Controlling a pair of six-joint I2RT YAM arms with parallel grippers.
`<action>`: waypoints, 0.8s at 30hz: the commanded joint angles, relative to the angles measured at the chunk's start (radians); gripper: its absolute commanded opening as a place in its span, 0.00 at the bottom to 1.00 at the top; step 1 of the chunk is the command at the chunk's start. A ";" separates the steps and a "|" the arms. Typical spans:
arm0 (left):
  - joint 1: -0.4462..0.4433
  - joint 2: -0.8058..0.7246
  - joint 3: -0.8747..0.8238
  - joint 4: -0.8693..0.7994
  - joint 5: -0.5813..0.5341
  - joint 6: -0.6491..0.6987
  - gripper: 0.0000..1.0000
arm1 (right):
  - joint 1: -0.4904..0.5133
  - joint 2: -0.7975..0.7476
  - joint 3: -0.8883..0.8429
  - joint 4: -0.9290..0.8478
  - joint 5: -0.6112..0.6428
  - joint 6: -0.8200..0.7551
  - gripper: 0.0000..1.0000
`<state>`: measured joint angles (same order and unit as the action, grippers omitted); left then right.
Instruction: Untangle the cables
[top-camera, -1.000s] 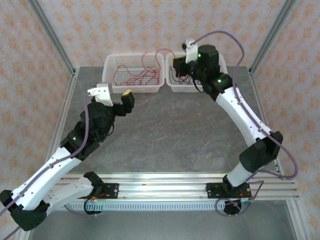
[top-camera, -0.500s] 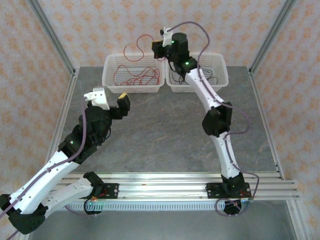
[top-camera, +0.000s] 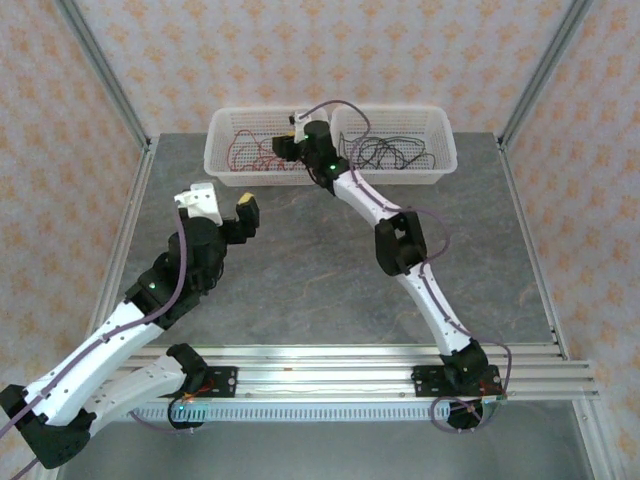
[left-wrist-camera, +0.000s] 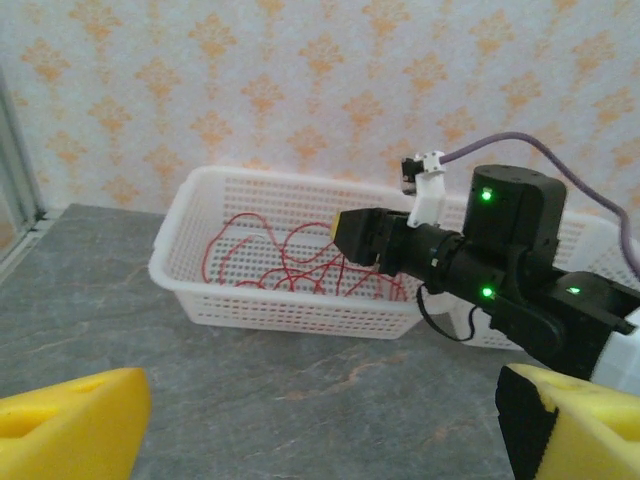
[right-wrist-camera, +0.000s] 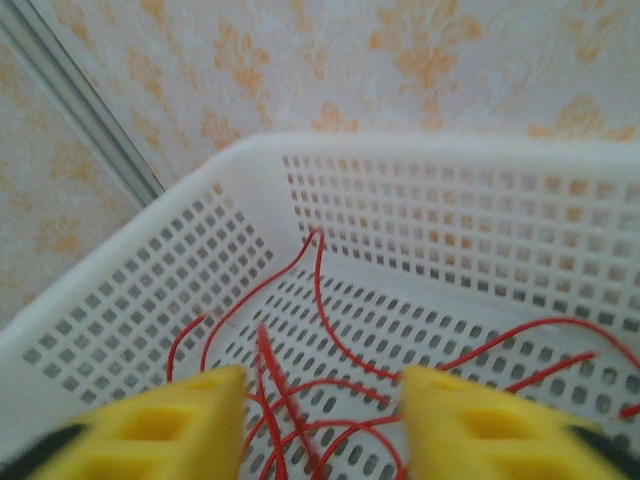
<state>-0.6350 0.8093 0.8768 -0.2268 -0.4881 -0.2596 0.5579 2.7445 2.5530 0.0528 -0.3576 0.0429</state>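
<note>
Tabletop, mid-task. Showed red cables (top-camera: 255, 150) (left-wrist-camera: 290, 260) (right-wrist-camera: 320, 320) heaped in loose loops on the mesh floor of the left basket (top-camera: 215, 150) (left-wrist-camera: 175, 255) (right-wrist-camera: 120, 300) at the far edge, and black cables (top-camera: 395, 152) lying tangled in the right basket (top-camera: 445, 150) just beside it. Caught the right gripper (top-camera: 283, 148) (left-wrist-camera: 350, 238) (right-wrist-camera: 320, 400) stretched across to the left basket and hovering just over it, yellow pads (right-wrist-camera: 190, 420) parted and clenching nothing, red strands visible below through the gap. Had one red strand arching up near the basket's far corner. Found the left gripper (top-camera: 225, 208) (left-wrist-camera: 325, 430) well short of both baskets, raised above the grey table (top-camera: 320, 260), fingers (left-wrist-camera: 70, 420) spread wide and empty, aimed toward the left basket and the right arm's black wrist.
</note>
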 joint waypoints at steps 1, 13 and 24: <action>-0.003 -0.035 -0.057 0.074 -0.114 0.044 0.91 | -0.001 -0.081 0.033 0.022 0.098 -0.046 1.00; 0.106 -0.233 -0.547 0.729 -0.301 0.344 0.84 | -0.001 -0.628 -0.636 0.171 0.286 -0.141 1.00; 0.298 0.097 -0.927 1.507 -0.198 0.318 0.74 | -0.079 -1.361 -1.666 0.502 0.505 -0.162 1.00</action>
<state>-0.3679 0.7853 0.0158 0.9073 -0.7307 0.0765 0.5095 1.4796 1.0317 0.4671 0.0410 -0.1070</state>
